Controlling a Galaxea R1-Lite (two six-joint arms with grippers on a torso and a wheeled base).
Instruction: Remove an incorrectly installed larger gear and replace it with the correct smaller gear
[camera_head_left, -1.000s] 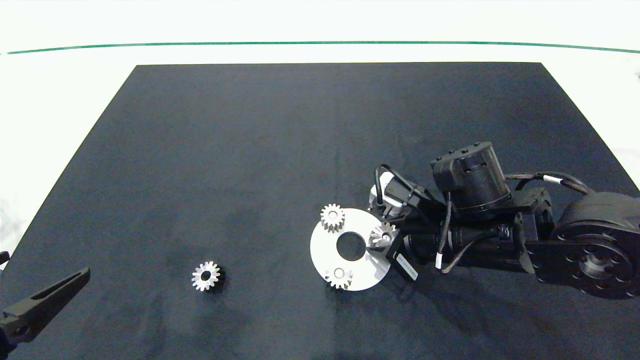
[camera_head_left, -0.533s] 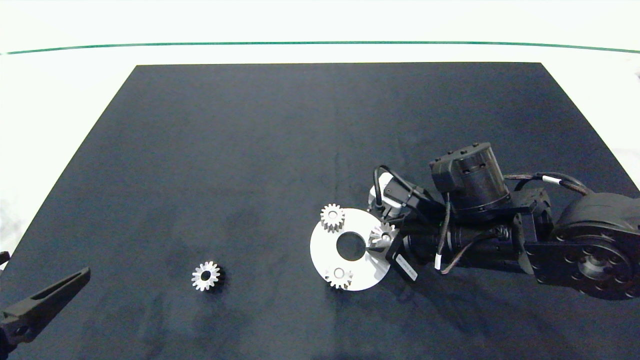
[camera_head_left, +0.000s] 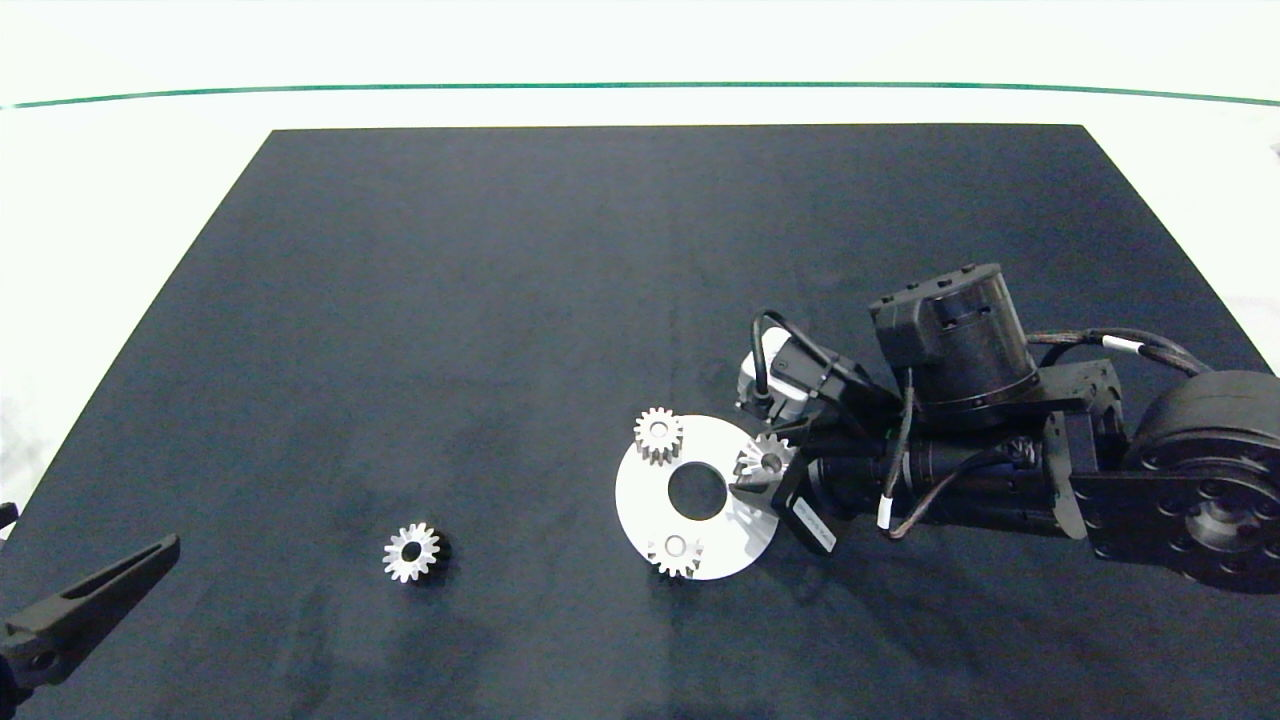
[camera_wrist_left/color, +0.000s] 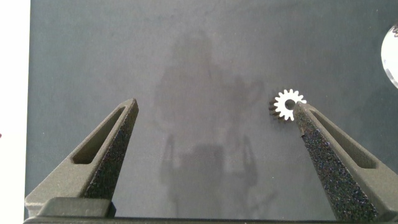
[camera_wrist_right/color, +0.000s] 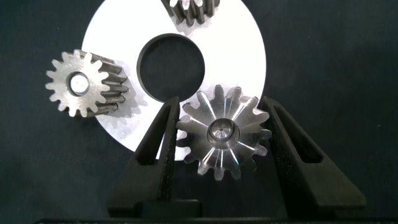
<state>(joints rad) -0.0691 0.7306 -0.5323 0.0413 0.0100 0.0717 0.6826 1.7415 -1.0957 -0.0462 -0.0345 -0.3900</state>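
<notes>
The left gripper (camera_wrist_left/color: 214, 118) sat parked at the lower left corner of the head view, fingers wide apart and holding nothing. The smaller gear (camera_head_left: 411, 552) lay flat on the black mat (camera_head_left: 500, 300) in the lower left quarter, well apart from the white disc (camera_head_left: 640, 500) right of centre. Two small gears (camera_head_left: 658, 436) occupied the disc's upper left and lower edges. At the disc's right edge, the right gripper (camera_wrist_right/color: 217, 140) had its fingers closed against the toothed flanks of the larger gear (camera_wrist_right/color: 222, 132).

Judgement: the larger gear is rigid metal, dense for its size, and smooth; taking it across opposite teeth should resist slipping.

Whether it had cleared its peg could not be determined. In the head view the arm covered much of it.
</notes>
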